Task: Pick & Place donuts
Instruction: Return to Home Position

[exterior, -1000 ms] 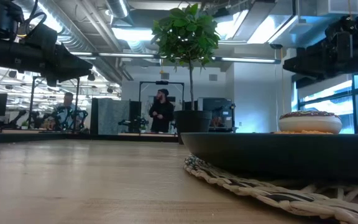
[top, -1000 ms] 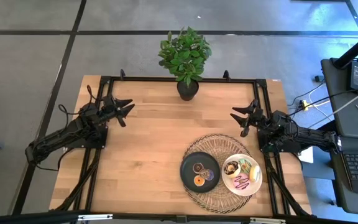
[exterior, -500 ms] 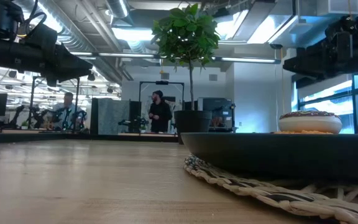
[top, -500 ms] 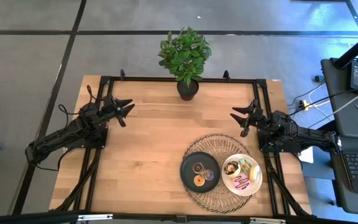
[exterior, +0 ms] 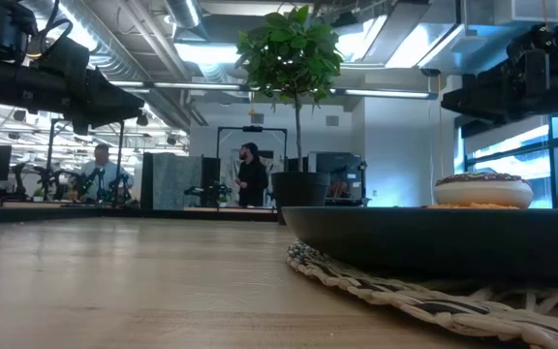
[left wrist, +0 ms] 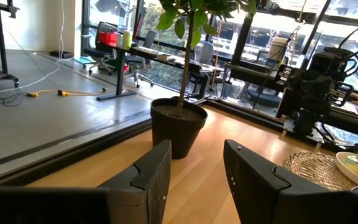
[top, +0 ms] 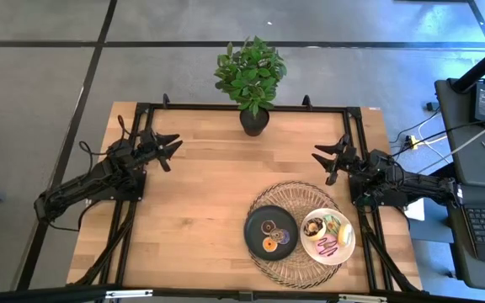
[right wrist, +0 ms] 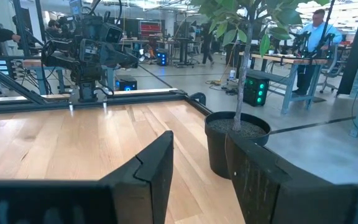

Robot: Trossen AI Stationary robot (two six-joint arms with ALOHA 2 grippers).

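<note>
The donuts lie on two plates at the table's near right, on a round woven mat (top: 295, 195). The black plate (top: 254, 225) carries mini donuts: a brown one (top: 269, 225), a purple one (top: 282, 236) and an orange one (top: 269, 245). The white plate (top: 349, 249) holds larger ones, among them a chocolate one (top: 312, 228), a green one (top: 334, 225) and a pink one (top: 344, 235). My left gripper (top: 168, 149) hovers open over the table's far left. My right gripper (top: 322, 160) hovers open at the far right, beyond the mat. Both are well above the table in the low view.
A potted plant (top: 254, 120) stands at the middle of the far edge, and shows ahead of both grippers in the wrist views (left wrist: 178, 127) (right wrist: 236, 142). Bare wood spans the table's left and middle (top: 200, 210). People stand in the room behind (exterior: 251, 174).
</note>
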